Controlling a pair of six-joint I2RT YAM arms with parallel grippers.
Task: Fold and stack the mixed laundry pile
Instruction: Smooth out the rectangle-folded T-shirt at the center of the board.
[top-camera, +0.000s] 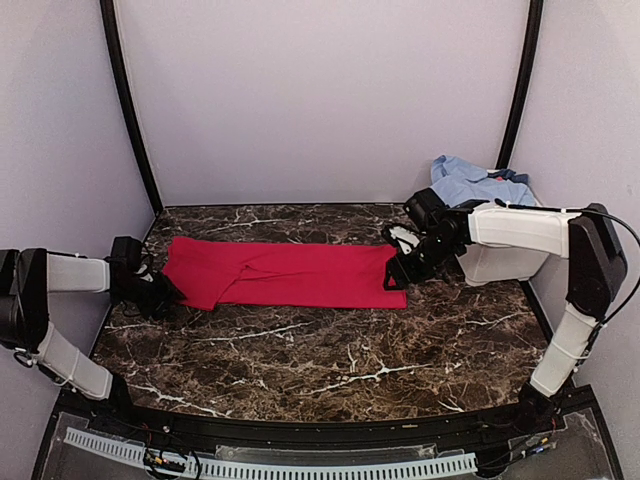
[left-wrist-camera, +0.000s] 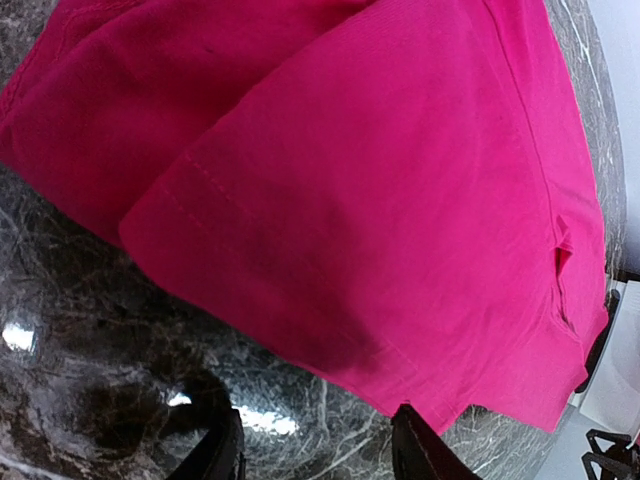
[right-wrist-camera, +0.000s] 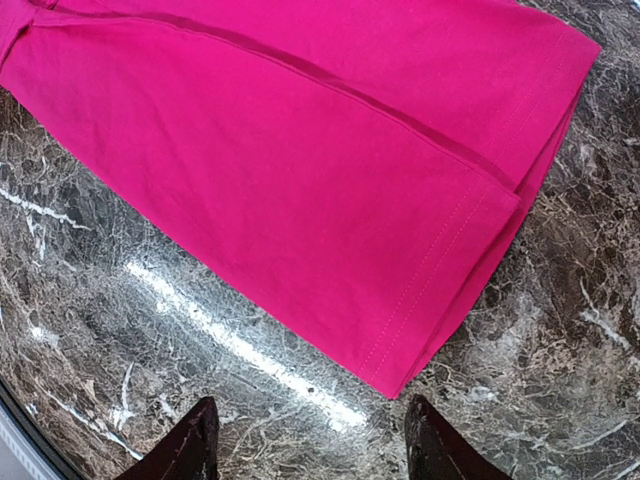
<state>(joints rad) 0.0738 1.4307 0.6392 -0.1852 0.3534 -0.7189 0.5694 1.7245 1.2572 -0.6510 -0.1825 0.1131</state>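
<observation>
Red garment (top-camera: 285, 272) lies as a long folded band across the marble table (top-camera: 330, 370), with the left gripper (top-camera: 158, 292) at its left end and the right gripper (top-camera: 402, 268) at its right end; the light-blue shirt (top-camera: 470, 180) is heaped on the white tub (top-camera: 495, 262). Likely step is an end-to-end fold: pinch all layers at a corner, keep hems matched, lift evenly. Both jaws stand apart and empty at the cloth's edge, gripping nothing.

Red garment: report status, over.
Left claw open, at left end. Right claw open, at right end. Red garment flat, folded lengthwise. Nothing lies on it.
</observation>
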